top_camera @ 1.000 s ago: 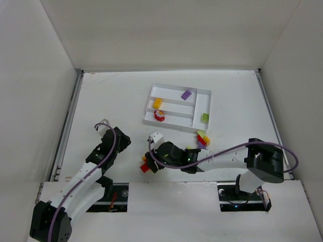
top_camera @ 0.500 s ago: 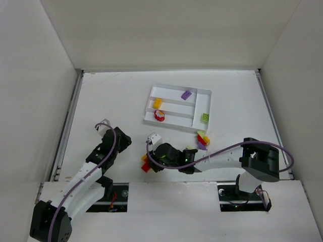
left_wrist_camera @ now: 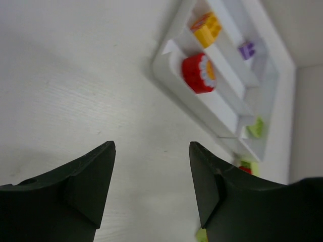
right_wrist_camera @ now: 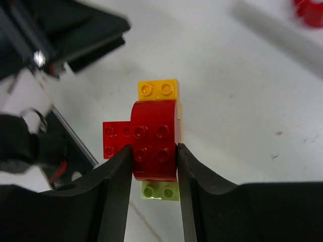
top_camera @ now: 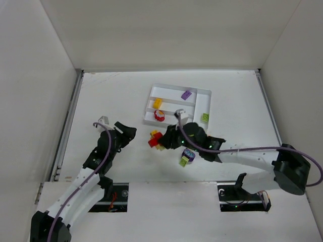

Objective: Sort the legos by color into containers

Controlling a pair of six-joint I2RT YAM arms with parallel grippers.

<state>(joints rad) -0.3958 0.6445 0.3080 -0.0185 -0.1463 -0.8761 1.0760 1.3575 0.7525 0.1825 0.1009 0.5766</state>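
Note:
My right gripper (right_wrist_camera: pixel 153 148) is shut on a red lego (right_wrist_camera: pixel 151 138) that has a yellow-orange brick (right_wrist_camera: pixel 159 89) and a lime green brick (right_wrist_camera: pixel 160 190) stuck to it. In the top view this cluster (top_camera: pixel 154 139) hangs just in front of the white tray's (top_camera: pixel 174 86) near left corner. The tray holds a yellow-orange lego (top_camera: pixel 158 103), a purple one (top_camera: pixel 186 94), a round red one (top_camera: pixel 159 115) and a green one (top_camera: pixel 205 117). My left gripper (top_camera: pixel 127 133) is open and empty, left of the cluster; its view shows the tray (left_wrist_camera: pixel 164 60) and the round red lego (left_wrist_camera: pixel 198 73).
A small purple-and-green lego stack (top_camera: pixel 186 157) lies on the table beside the right arm, in front of the tray. White walls enclose the table on three sides. The two grippers are close together near the table's middle.
The right gripper closed on the red cluster and carried it up and right towards the tray. The left gripper opened and shifted slightly towards it.

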